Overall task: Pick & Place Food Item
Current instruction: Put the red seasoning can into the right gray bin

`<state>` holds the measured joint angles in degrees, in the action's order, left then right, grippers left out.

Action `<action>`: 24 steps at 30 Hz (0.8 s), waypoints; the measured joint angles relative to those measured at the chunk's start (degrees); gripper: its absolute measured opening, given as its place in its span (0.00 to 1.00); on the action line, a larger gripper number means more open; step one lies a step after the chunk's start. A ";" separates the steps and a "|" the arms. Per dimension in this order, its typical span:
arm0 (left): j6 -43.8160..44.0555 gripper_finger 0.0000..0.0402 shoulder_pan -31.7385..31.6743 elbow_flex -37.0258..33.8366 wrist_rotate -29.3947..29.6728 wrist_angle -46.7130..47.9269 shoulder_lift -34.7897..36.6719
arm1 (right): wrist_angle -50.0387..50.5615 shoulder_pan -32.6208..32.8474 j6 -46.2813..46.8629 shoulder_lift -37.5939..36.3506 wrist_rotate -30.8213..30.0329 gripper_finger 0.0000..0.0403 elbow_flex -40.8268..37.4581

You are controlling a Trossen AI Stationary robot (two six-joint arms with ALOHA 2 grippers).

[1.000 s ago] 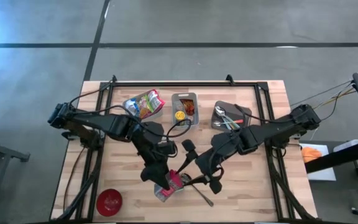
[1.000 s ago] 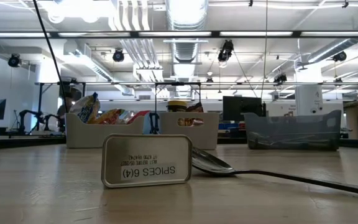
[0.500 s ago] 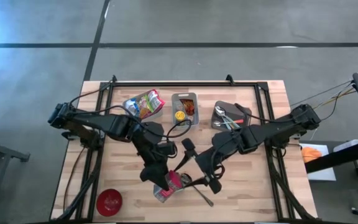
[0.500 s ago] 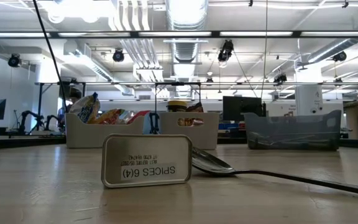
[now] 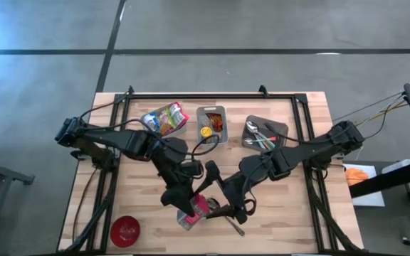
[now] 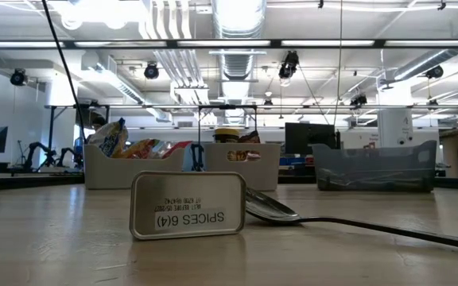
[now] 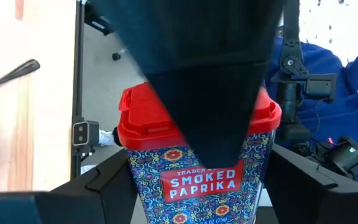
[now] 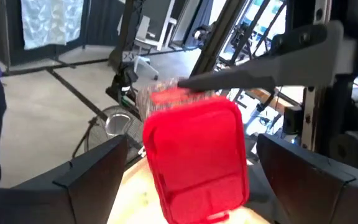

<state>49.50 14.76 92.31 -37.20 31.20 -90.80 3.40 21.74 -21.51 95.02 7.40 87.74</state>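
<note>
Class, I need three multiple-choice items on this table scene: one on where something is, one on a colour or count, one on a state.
1. Where does the red bowl sit in the high view?
A. near corner on the left arm's side
B. inside a bin
C. beside the spoon

2. What colour is the lid of the paprika tin?
A. green
B. red
C. white

3. How does the right claw stand?
A. shut on the spoon
B. shut on the bowl
C. open, with the tin between its fingers

Answers:
1 A, the bowl lies alone at the table's near left corner.
2 B, the left wrist view shows a red lid above the label.
3 C, the right wrist view shows both fingers spread wide either side of the tin, which the left claw grips.
</note>
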 joint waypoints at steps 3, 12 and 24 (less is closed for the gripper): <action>-0.02 0.69 -0.06 0.00 -0.33 -0.11 0.00 | 0.28 0.00 -1.47 0.20 0.09 0.85 0.00; -0.07 0.69 -0.72 0.00 -0.53 -1.10 0.00 | -0.20 -0.20 -2.91 0.18 -0.06 0.58 0.00; 0.14 0.69 -0.72 0.00 -0.60 -2.00 0.00 | -0.59 0.28 -3.36 0.05 0.17 0.51 0.02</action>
<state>49.64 14.04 92.31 -37.79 29.20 -90.80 2.81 22.01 -24.87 95.07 7.57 87.77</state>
